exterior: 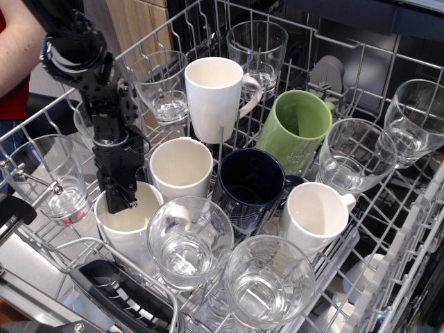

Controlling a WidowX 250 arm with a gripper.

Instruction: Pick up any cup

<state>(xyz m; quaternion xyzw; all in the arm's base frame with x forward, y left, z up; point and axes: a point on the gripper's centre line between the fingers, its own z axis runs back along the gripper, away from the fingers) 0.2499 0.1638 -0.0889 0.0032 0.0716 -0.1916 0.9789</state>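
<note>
Where the black gripper point(121, 199) reaches down at the lower left of the frame, its fingertips dip over the far rim of the cup point(128, 222), and whether they are clenched on that rim or released cannot be told, since the fingers merge into one dark shape against the cream interior. That cup is wide, glossy and cream-white, with a thin rim, and it stands mouth-up in the wire rack point(388, 229) near the lower-left corner. Just to its right, overlapping its edge in the view, sits a clear glass point(189, 241), and lower right of that another clear glass point(269, 279). Behind the held-over cup, toward the middle of the frame, a smaller matte cream cup point(181, 167) stands beside the gripper's body. Further up is a tall white mug point(216, 97) with a loop handle, flanked by a glass to its upper left point(161, 87) and one at top centre point(257, 48). A dark blue mug point(250, 187) occupies the centre, a green mug point(297, 130) leans to its upper right, and a white handled mug point(316, 218) tilts at centre right. The black jointed arm point(87, 66) rises from the gripper to the upper-left corner, where a person's bare arm and red clothing point(14, 48) show at the frame edge.
</note>
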